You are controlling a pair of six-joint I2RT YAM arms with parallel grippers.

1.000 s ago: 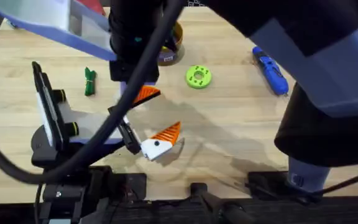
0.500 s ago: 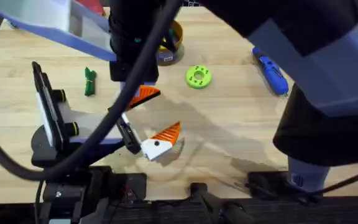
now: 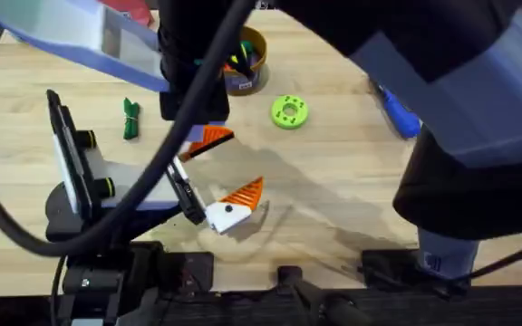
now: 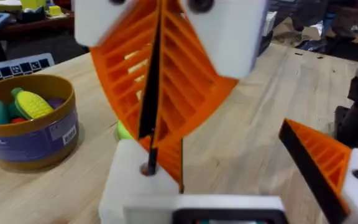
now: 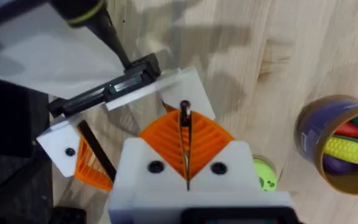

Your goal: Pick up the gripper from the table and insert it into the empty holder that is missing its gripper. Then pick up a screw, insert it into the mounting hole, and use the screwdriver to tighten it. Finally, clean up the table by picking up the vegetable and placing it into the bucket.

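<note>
The holder [image 4: 132, 190] is the white block close under the left wrist camera, with the mounting hole [image 4: 146, 168] dark in its upper face. An orange ribbed wedge, which is part of the jaw [image 4: 171, 165], stands tight against the holder's side. I cannot tell whether it is fully seated.

The right gripper [image 5: 184, 124] is directly over this block. Its two orange pads are pressed together on a slim dark screw [image 5: 184, 110], whose lower end meets the mounting hole in the left wrist view. In the right wrist view the screw's tip lies on the white holder [image 5: 188, 84], just beside the black rail [image 5: 107, 89] that carries the jaw. From these views I cannot tell what state the left gripper is in.

The jaw's second white block [image 3: 227, 215] sits near the front of the table with its own orange wedge [image 3: 245, 192] fitted.

Farther out on the pale wooden table [image 3: 333, 199], the green vegetable [image 3: 131, 118] lies to the left, well apart from the jaw. A green ring [image 3: 289, 111] lies behind the jaw. The bucket [image 3: 247, 77], with toy food in it, stands near the far edge. The blue screwdriver [image 3: 401, 113] lies to the right, partly under the right arm.

Behind the bucket in the left wrist view, a black-and-white checkered card [image 4: 17, 65] lies at the table's edge, with a dim room beyond.
</note>
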